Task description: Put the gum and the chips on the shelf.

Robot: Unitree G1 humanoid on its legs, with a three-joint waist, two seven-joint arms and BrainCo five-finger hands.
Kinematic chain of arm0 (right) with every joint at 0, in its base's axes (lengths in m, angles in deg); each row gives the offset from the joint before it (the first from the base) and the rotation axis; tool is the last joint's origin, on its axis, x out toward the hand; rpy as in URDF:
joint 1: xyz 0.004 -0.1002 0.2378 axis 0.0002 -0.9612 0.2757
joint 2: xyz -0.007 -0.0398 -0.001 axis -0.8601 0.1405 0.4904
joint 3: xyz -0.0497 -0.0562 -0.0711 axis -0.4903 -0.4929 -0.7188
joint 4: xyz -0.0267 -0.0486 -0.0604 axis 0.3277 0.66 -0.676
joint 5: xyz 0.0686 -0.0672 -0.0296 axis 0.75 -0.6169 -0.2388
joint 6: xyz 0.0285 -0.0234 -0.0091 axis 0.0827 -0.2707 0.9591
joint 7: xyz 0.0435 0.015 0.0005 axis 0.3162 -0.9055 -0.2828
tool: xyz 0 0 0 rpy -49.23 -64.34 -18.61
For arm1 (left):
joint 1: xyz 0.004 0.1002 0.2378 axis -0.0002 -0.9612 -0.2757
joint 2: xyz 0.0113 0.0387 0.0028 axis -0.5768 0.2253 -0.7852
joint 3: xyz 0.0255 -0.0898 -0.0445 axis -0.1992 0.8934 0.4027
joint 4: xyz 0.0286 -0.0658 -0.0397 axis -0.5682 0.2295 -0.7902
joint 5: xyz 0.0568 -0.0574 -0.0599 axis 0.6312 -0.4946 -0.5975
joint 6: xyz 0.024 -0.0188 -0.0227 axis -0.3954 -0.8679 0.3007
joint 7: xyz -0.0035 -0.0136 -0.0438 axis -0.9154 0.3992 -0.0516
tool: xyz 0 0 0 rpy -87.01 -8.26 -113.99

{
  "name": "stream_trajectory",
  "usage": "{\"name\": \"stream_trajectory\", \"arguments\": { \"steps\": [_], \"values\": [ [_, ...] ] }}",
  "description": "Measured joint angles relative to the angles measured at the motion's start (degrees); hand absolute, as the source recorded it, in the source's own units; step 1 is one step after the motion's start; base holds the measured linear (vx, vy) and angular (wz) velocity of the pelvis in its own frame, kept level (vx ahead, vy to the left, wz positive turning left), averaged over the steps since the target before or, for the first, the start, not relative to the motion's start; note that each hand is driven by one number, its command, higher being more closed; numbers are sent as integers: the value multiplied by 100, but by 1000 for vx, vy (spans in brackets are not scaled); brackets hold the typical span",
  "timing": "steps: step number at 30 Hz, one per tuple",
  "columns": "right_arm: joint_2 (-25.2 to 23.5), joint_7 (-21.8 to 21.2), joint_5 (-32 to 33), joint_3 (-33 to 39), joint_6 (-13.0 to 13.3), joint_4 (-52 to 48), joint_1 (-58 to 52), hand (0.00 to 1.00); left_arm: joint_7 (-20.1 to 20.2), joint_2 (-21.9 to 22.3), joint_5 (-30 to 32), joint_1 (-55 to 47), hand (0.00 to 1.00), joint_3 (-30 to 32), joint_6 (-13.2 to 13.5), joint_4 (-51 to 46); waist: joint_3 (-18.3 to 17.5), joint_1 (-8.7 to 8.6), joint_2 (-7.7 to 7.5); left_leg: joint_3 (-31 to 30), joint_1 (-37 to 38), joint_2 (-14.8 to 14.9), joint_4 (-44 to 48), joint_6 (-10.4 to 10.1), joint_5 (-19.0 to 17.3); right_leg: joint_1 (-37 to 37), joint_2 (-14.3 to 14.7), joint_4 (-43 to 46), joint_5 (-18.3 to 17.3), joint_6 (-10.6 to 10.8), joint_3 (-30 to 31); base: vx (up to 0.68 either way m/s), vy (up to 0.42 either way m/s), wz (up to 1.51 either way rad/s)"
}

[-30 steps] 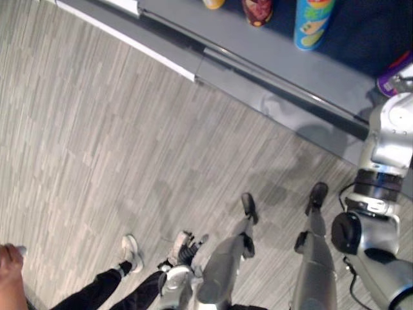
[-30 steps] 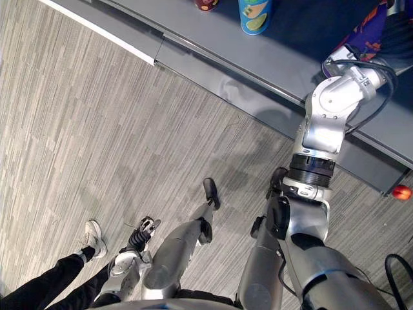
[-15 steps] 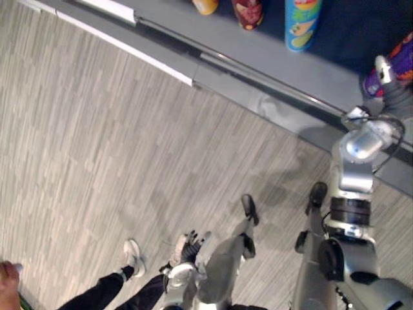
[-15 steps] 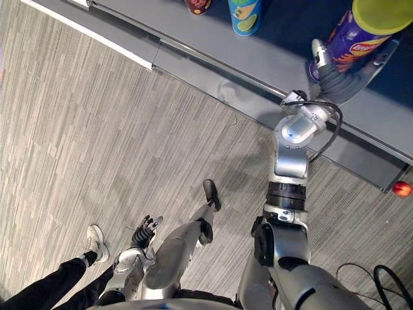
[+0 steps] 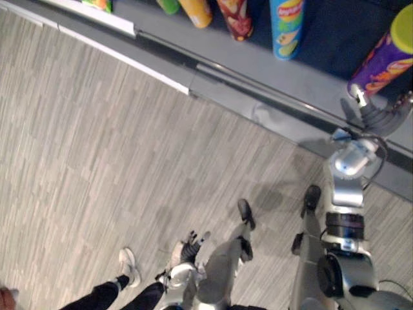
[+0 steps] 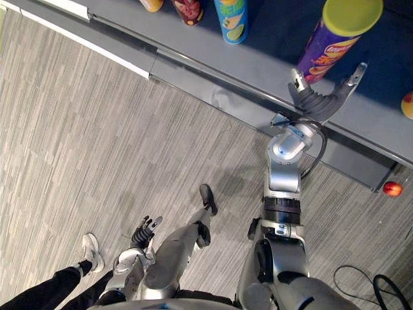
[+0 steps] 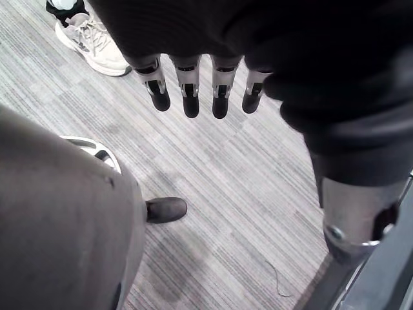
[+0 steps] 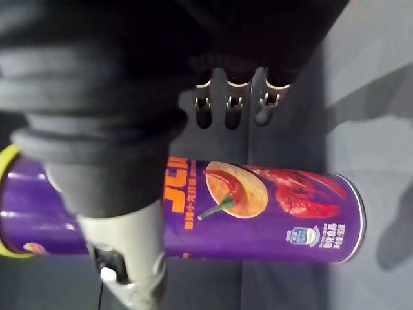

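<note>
The purple chips can with a yellow-green lid stands upright on the grey shelf. My right hand is just in front of its base, open, with the thumb and fingers spread to either side. In the right wrist view the can lies between the straight fingers and the thumb, and there is a gap to the fingers. My left hand hangs low over the floor, and its fingers are straight and hold nothing.
A blue can, a red can and an orange one stand further left on the shelf. A small red ball lies on the floor by the shelf's right end. A person's shoe and dark trouser legs are at my left.
My right hand has opened and let go of the purple can, which now stands on the shelf. The camera has tilted up toward the shelf.
</note>
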Motion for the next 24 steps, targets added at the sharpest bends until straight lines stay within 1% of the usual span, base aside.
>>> {"name": "stream_trajectory", "arguments": {
  "steps": [2, 3, 4, 5, 6, 7, 9, 10, 11, 13, 15, 16, 17, 18, 19, 21, 23, 24],
  "values": [
    [1, 0, 23, 21, 7, 24, -80, 0, 0, -17, 1, 0, 0, 68, -8, 30, -41, -21, -92, -3, 20, 14, 2, -1, -1, 18, 19, -14, 0, 0, 0, 6, -7, -2],
    [2, 2, 104, 124, 13, 69, -162, 0, 1, -22, 1, 1, 0, 112, -12, 40, -54, -63, -135, -18, 60, 27, 3, 1, 0, 85, 31, -38, 0, 0, -26, 15, -15, 3],
    [3, 3, 114, 154, 13, 93, -178, 0, 1, -22, 1, 1, 0, 121, -12, 43, -58, -75, -145, -19, 74, 29, 3, 1, 0, 103, 34, -42, 0, 0, -29, 19, -9, 6],
    [4, 5, 153, 230, 12, 247, -237, 0, 1, -28, 3, 0, 0, 169, -11, 93, -86, -100, -188, -33, 131, 34, 6, 0, -1, 190, 43, -89, 0, 0, -43, 19, -5, -4],
    [-7, -1, 235, 227, 13, 339, -306, 0, 1, -59, 7, 0, 0, 215, -16, 150, -146, -120, -270, -28, 148, 36, 8, -1, -3, 198, 48, -102, 0, 0, -34, 27, -5, -5],
    [-5, -9, 251, 224, 14, 367, -355, 0, 2, -71, 16, 0, 0, 243, -20, 176, -175, -137, -311, -27, 149, 37, 8, 0, -3, 202, 51, -112, 0, 0, -31, 36, -3, -3],
    [1, -71, 285, 231, 27, 431, -698, 0, 3, -121, 30, 0, 0, 283, -49, 255, -222, -222, -411, -72, 282, 46, 12, 1, -21, 391, 70, -198, 0, 0, -58, 45, 4, 3],
    [3, -101, 313, 230, 42, 438, -803, 0, 4, -127, 41, 0, 0, 307, -59, 282, -240, -241, -433, -86, 322, 53, 18, 4, -34, 444, 78, -210, 0, 1, -66, 53, 4, 3],
    [-29, -196, 334, 206, 64, 461, -1043, 0, 5, -141, 61, -1, 0, 410, -107, 387, -354, -276, -499, -112, 348, 65, 48, -1, -63, 510, 90, -239, -1, 1, -85, 72, 1, 2],
    [-31, -344, 340, 170, 80, 467, -1391, 0, 5, -181, 93, -1, 0, 499, -154, 484, -429, -317, -587, -120, 464, 88, 97, 5, -131, 671, 112, -300, -1, 2, -109, 78, 0, -3],
    [-31, -608, 361, 155, 94, 472, -1892, 0, 8, -238, 311, -4, 0, 565, -214, 654, -626, -334, -705, -121, 616, 114, 118, -10, -207, 838, 145, -343, -5, 6, -131, 76, 0, -7],
    [-30, -675, 383, 125, 108, 471, -2016, 0, 7, -241, 360, -5, 0, 625, -241, 690, -672, -348, -741, -124, 659, 120, 116, -13, -217, 898, 153, -365, -5, 6, -140, 112, 0, 0],
    [-32, -833, 398, 100, 156, 468, -2266, 0, 7, -247, 509, -5, 0, 751, -265, 773, -759, -389, -805, -147, 749, 134, 130, -28, -243, 1045, 170, -427, -11, 13, -173, 81, -1, 4],
    [-31, -909, 415, 41, 191, 466, -2406, 0, 8, -256, 523, -11, 0, 797, -271, 832, -837, -405, -846, -156, 775, 144, 135, -32, -259, 1085, 181, -443, -17, 21, -185, 120, -5, 3],
    [-32, -1035, 444, -84, 220, 462, -2640, 0, 9, -278, 546, -44, 0, 909, -287, 888, -966, -449, -936, -157, 850, 162, 139, -51, -289, 1178, 206, -482, -28, 20, -187, 80, -5, -3],
    [-28, -1419, 444, -287, 253, 448, -2996, 0, 12, -334, 725, -84, 0, 1009, -374, 968, -1159, -483, -1058, -144, 984, 196, 160, -59, -352, 1314, 238, -494, -77, 22, -186, 103, -8, -7],
    [-25, -1898, 439, -595, 263, 445, -3534, 0, 16, -360, 777, -130, 0, 1152, -401, 1101, -1402, -492, -1166, -123, 1195, 244, 207, -97, -455, 1533, 280, -495, -148, 36, -174, 94, -7, -9],
    [-30, -2053, 438, -723, 263, 453, -3726, 0, 15, -364, 841, -186, 0, 1187, -402, 1099, -1502, -495, -1201, -111, 1271, 257, 206, -109, -486, 1595, 295, -496, -171, 37, -159, 64, -5, -9]
  ]
}}
